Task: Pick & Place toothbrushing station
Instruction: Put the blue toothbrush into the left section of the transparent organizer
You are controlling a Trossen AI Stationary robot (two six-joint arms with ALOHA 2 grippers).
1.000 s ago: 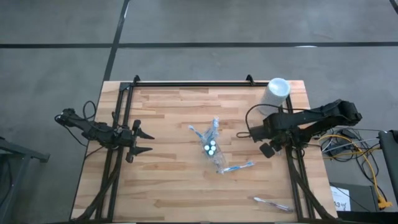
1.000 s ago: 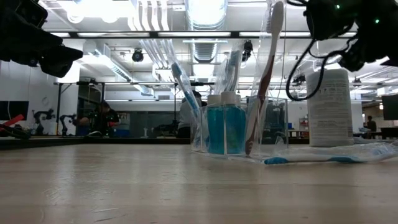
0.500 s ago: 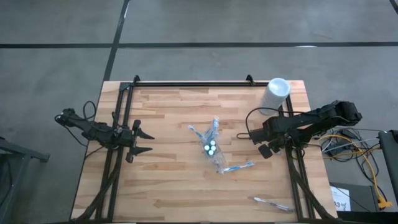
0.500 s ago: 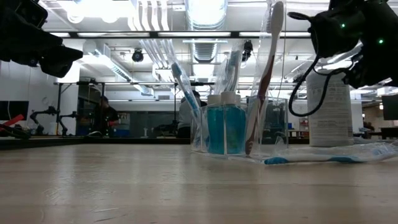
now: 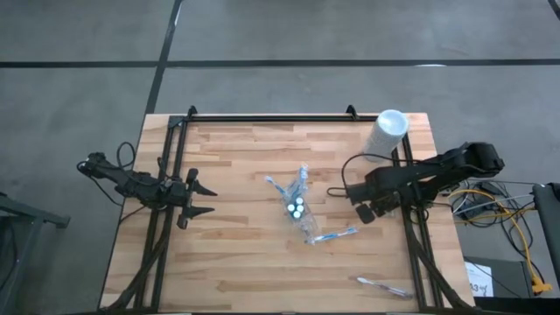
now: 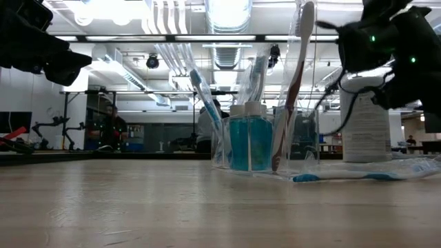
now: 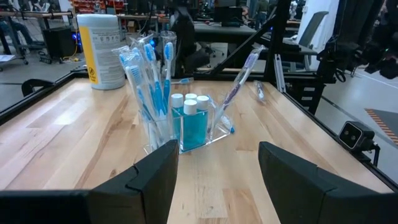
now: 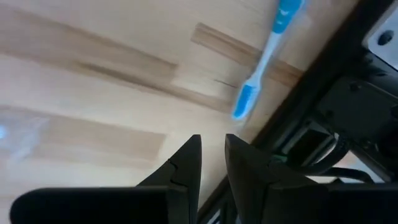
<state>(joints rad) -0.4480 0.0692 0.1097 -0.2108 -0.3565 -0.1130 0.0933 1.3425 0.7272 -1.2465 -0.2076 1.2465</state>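
Note:
The toothbrushing station (image 5: pixel 297 208) stands on its base at the table's middle: a clear rigid plastic holder (image 7: pixel 186 134) with blue white-capped tubes (image 6: pixel 250 141) and upright blue-and-white toothbrushes (image 7: pixel 152 74). One toothbrush (image 5: pixel 337 234) lies flat just right of it, and another (image 5: pixel 382 285) lies near the front right corner. My right gripper (image 5: pixel 366 213) hangs above the table right of the station, pointing steeply down. Its fingers (image 8: pixel 186 158) stand a narrow gap apart with nothing between them. My left gripper (image 5: pixel 203 199) waits open at the left, level, facing the station (image 7: pixel 186 115).
A tall white cylinder (image 5: pixel 388 133) stands at the far right corner. Black frame rails (image 5: pixel 171 175) run along the left, far and right sides. The right wrist view shows a toothbrush (image 8: pixel 261 62) lying on the wood beside a dark rail. Bare wood lies left of and before the station.
My right gripper has sunk toward the table and shifted slightly toward the station, rolling a little. The station, the loose toothbrushes and my left arm have kept still.

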